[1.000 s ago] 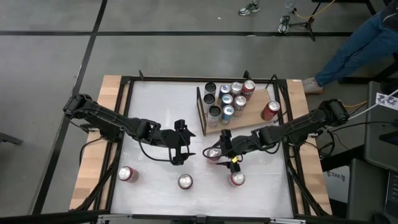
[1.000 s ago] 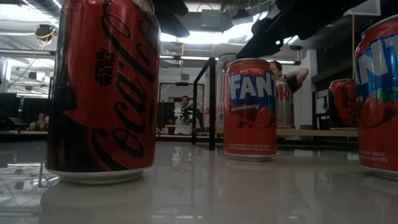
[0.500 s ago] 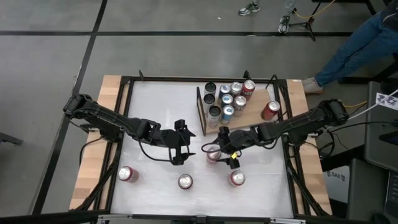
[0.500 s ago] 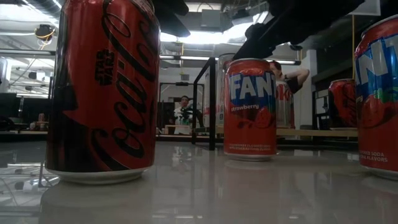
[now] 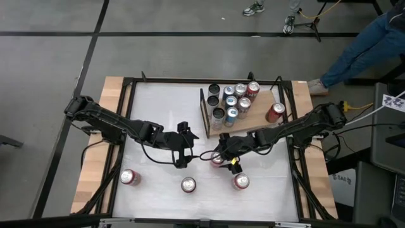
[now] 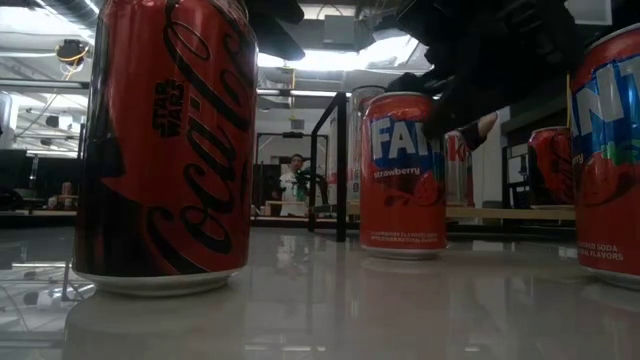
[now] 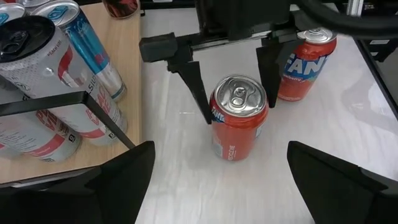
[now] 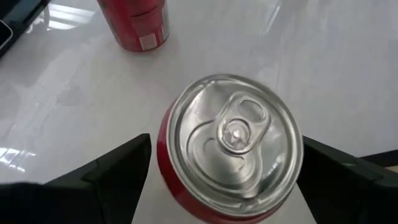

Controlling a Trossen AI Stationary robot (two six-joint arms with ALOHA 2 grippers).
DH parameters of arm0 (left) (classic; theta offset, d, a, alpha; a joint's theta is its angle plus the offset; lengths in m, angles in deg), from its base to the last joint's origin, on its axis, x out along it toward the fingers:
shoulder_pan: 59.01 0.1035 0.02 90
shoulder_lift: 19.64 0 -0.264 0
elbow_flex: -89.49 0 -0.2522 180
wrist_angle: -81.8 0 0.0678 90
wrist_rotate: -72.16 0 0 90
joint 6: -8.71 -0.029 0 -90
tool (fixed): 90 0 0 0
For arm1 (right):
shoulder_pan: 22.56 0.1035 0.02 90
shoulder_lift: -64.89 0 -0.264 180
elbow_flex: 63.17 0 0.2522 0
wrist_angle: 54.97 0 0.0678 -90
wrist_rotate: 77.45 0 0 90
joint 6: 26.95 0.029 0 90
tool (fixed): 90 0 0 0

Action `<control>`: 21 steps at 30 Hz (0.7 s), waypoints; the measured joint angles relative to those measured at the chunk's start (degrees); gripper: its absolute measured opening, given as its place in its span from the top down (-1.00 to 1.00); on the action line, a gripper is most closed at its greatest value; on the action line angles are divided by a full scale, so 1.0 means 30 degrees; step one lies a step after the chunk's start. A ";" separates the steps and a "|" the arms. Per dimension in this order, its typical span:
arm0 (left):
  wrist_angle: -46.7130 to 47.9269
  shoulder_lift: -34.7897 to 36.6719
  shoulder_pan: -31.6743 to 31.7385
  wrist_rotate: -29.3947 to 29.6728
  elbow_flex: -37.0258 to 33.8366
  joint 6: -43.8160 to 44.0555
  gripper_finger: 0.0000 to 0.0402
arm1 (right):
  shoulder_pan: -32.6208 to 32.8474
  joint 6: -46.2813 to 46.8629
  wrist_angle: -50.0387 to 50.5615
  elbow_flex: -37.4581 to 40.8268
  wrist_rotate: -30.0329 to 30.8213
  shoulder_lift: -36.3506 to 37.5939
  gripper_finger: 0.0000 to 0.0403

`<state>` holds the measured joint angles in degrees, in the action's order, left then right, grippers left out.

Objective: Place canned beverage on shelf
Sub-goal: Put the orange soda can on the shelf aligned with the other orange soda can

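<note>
High view, left arm: my left gripper (image 5: 183, 144) waits over the bare middle of the white glossy tabletop (image 5: 158, 107), its fingers spread with nothing between them.
Loose cans: three upright red aluminium cans (image 5: 130, 177) (image 5: 188, 184) stand near the table's front edge, well apart.
Target can: the red-orange cylindrical aluminium soda can with a silver pull-tab lid (image 7: 239, 118) stands upright mid-table, just short of the shelf.
Right gripper: my right gripper (image 7: 233, 74) straddles that can, fingers spread wide on either side; from these views I judge them not yet pressing.
Handling: I expect a thin, smooth, slippery wall that dents if squeezed hard; if full, it is fairly heavy.
Hold: I would take it at mid-body, across the widest part, below the lid's rim (image 8: 231, 138).
Neighbour: another red-orange soda can (image 7: 305, 59) stands near, beyond my fingers.
Shelf: the flat light-brown wooden board with a thin black metal frame (image 5: 256, 113) already carries a cluster of upright cans (image 5: 231, 101) and one red can (image 5: 274, 112) apart.
</note>
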<state>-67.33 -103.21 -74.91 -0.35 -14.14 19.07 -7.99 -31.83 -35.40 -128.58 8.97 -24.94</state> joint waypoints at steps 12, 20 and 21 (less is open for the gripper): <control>0.0000 0.0000 0.0000 0.0000 0.0002 0.0005 -0.78 | 0.0007 0.0011 -0.0079 -0.0003 0.0004 -0.0025 -0.44; 0.0004 -0.0003 0.0000 0.0000 -0.0001 0.0003 -0.78 | 0.0007 0.0556 0.0033 0.0012 -0.0554 0.0391 -0.39; 0.0006 0.0000 0.0000 0.0003 -0.0004 0.0004 -0.78 | 0.0007 0.0554 0.0133 0.0012 -0.0731 0.0667 -0.40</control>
<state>-67.31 -103.21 -74.91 -0.34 -14.16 19.08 -7.97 -30.17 -35.00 -128.54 6.78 -22.94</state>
